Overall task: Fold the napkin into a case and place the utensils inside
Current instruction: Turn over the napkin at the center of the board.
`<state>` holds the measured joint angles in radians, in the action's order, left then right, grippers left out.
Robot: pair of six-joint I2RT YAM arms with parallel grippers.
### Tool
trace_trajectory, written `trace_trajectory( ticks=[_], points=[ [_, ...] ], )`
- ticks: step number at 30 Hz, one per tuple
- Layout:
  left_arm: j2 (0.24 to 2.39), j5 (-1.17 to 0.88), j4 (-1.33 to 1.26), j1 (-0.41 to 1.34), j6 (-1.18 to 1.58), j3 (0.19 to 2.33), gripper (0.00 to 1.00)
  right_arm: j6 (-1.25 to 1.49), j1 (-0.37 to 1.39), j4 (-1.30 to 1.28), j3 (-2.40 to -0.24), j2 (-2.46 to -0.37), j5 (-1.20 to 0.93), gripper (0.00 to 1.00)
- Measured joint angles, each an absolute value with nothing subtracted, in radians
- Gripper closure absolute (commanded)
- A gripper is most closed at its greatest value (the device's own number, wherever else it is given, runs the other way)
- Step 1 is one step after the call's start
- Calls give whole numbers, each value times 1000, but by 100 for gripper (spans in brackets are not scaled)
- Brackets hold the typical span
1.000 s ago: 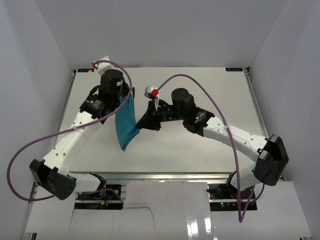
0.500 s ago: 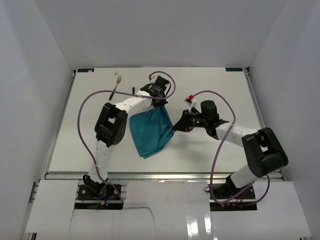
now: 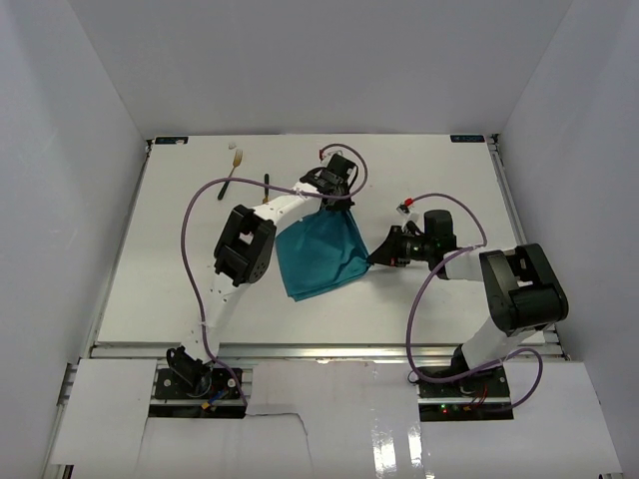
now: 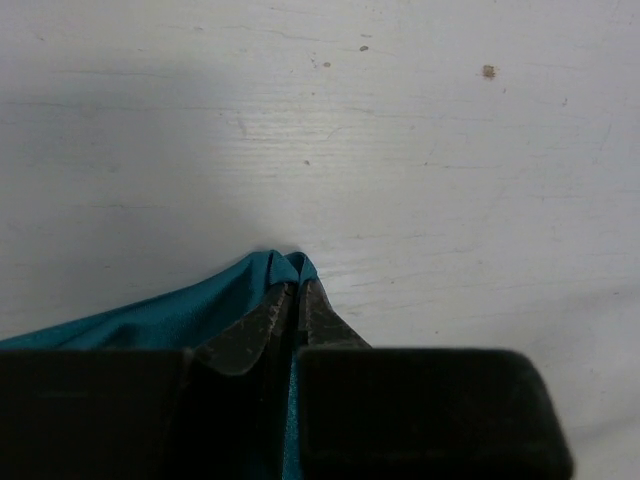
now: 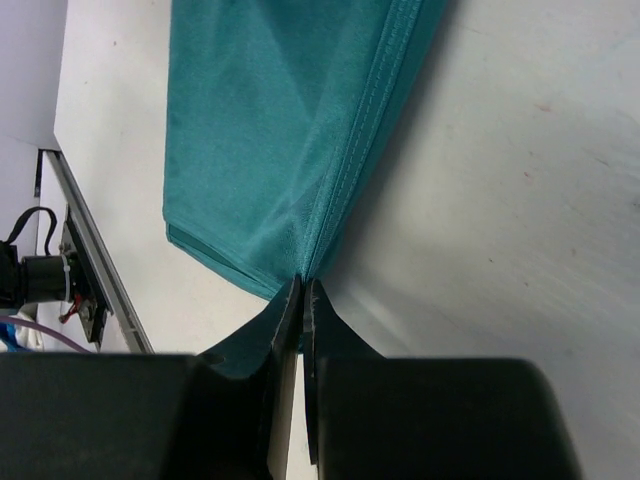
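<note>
The teal napkin is held folded between both grippers, low over the middle of the table. My left gripper is shut on its far corner, which shows in the left wrist view between my closed fingers. My right gripper is shut on its right corner; the right wrist view shows layered hemmed edges running away from the jaws. The fork, with a dark handle and pale head, lies at the far left. A dark handle, probably the knife, lies beside the left arm, its blade hidden.
Purple cables loop over the table left and right of the napkin. White walls enclose the table on three sides. The table's near edge runs well in front of the napkin.
Both grippers have moved right with the napkin. It has gone from a narrow hanging strip to a wider sheet stretched between them, lower toward the table.
</note>
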<state>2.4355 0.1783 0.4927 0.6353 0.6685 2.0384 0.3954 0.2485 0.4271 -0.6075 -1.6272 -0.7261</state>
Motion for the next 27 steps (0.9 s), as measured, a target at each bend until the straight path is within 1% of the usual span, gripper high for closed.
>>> trace_trajectory(
  ticks=[3, 4, 6, 7, 8, 10, 12, 13, 15, 18, 22, 26, 27],
  points=[
    [2452, 170, 485, 640, 662, 2058, 62, 408, 234, 429, -591, -1631, -720, 86],
    [2454, 170, 481, 641, 659, 2064, 53, 413, 229, 427, -587, -1632, -720, 82],
    [2461, 167, 472, 641, 653, 2085, 42, 418, 225, 422, -580, -1633, -720, 78],
    [2466, 165, 467, 641, 651, 2100, 37, 421, 224, 419, -578, -1633, -717, 70],
    [2470, 158, 462, 641, 649, 2113, 31, 428, 223, 415, -577, -1633, -715, 66],
    [2479, 141, 461, 641, 644, 2146, 29, 437, 222, 409, -574, -1633, -708, 59],
    [2481, 119, 451, 639, 637, 2177, 19, 440, 222, 394, -572, -1631, -699, 54],
    [2480, 111, 443, 639, 633, 2189, 18, 439, 222, 385, -572, -1627, -690, 50],
    [2477, 91, 424, 640, 625, 2207, 9, 437, 221, 355, -571, -1608, -666, 47],
    [2461, 68, 416, 644, 612, 2206, 2, 422, 218, 292, -571, -1552, -616, 44],
    [2376, 64, 406, 650, 587, 2107, 2, 372, 218, 177, -588, -1471, -528, 44],
    [2202, 120, 407, 653, 562, 1919, 2, 314, 231, 57, -656, -1430, -434, 46],
    [2135, 143, 399, 653, 557, 1849, 2, 299, 238, 25, -687, -1427, -402, 48]
  ],
)
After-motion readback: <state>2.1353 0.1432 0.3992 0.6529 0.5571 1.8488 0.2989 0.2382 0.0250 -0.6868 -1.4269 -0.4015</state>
